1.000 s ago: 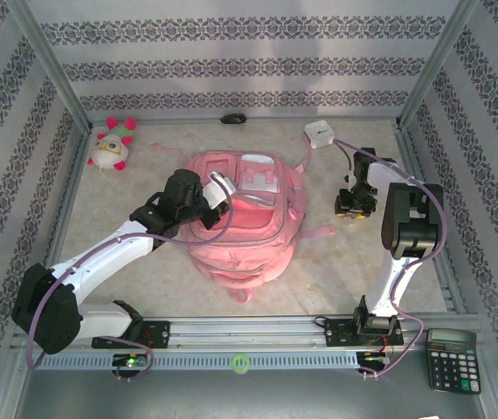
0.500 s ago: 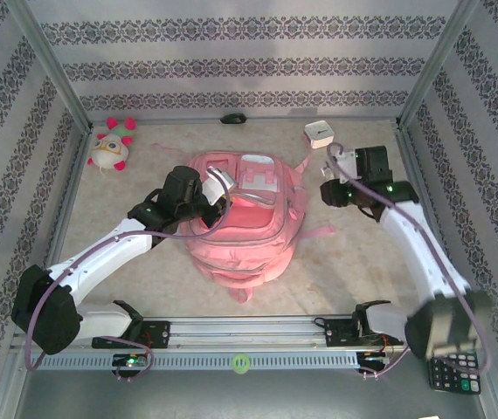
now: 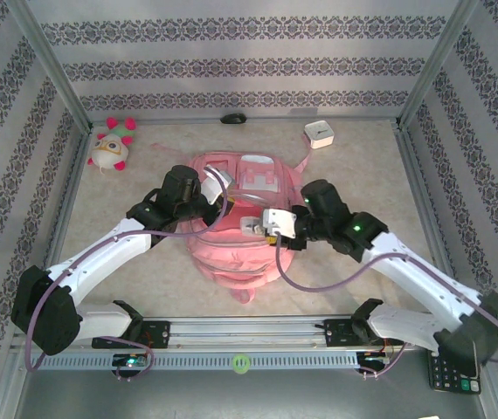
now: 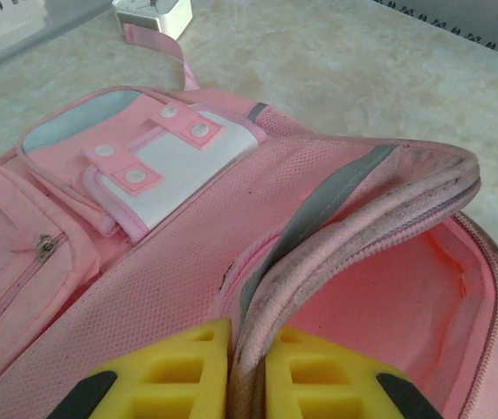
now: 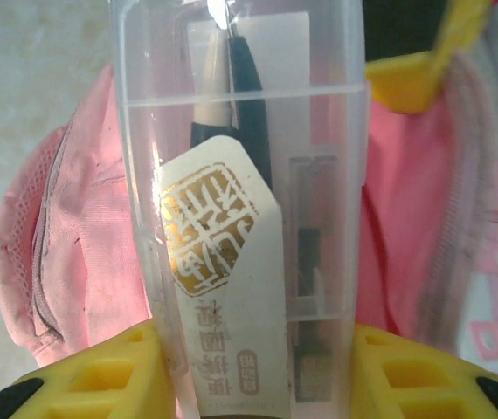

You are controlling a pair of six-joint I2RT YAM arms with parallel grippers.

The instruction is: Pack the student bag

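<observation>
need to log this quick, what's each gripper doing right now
left gripper: closed on the student bag, pinching the rim of its opening.
right gripper: closed on a clear plastic case.

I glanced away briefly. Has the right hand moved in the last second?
Yes. The right hand has swung left, away from the white box, and now holds a clear case over the student bag.

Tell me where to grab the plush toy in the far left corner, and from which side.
Grip the plush toy across its round white body, coming straight down from above. That is its widest, firmest-looking part; the pink limbs look small and floppy. The enclosure wall stands close on its left, so a sideways approach there would likely be cramped.
</observation>
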